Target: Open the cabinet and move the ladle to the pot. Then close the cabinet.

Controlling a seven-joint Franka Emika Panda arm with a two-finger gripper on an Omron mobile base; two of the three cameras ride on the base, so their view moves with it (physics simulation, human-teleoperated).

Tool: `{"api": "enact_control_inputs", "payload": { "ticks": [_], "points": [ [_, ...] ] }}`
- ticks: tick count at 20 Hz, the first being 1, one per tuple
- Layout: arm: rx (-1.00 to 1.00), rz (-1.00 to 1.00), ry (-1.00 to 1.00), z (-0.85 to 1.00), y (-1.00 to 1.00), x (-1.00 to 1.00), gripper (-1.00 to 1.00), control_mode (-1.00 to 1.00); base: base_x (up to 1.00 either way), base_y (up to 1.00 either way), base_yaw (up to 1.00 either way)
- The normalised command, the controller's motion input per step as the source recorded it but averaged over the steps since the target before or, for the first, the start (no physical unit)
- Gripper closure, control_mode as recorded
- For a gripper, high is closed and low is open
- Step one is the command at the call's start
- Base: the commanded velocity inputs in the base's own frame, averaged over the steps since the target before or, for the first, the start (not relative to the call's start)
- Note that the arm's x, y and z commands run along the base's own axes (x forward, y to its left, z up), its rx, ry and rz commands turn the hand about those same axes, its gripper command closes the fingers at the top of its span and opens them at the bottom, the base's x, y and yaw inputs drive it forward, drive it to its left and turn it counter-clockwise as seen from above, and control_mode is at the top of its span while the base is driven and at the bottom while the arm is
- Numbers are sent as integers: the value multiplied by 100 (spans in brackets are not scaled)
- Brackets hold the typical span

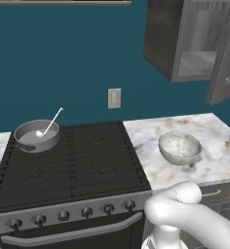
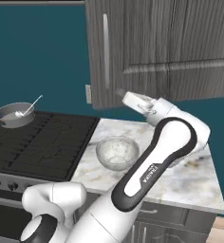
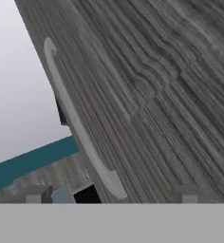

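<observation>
One pot [image 1: 36,136], one ladle [image 1: 49,125], one bowl [image 1: 180,148]

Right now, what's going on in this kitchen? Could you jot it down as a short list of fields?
cabinet door: swung open, shelf inside bare where it can be seen
door handle: long silver bar, right in front of the hand
fingers: spread open, holding nothing
ladle: bowl resting in the pot, handle leaning over the rim
pot: on the stove's back left burner
stove: black, knobs along its front
bowl: on the marble counter, right of the stove
</observation>
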Motion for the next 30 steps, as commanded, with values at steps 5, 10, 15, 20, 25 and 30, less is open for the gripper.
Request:
{"api": "enact_control_inputs", "payload": {
  "ticks": [5, 10, 15, 20, 25, 30],
  "points": [
    [-12, -31, -11, 18, 100, 85, -100, -100, 0, 0, 0],
    [-11, -39, -8, 21, 99, 91, -100, -100, 0, 0, 0],
    [-11, -46, -8, 16, 89, 83, -100, -100, 0, 0, 0],
    [-11, -45, -4, 22, 66, 84, -100, -100, 0, 0, 0],
    [-9, -42, 0, 28, 50, 92, -100, -100, 0, 0, 0],
    [-7, -36, 0, 32, 36, 74, -100, -100, 0, 0, 0]
  ]
}}
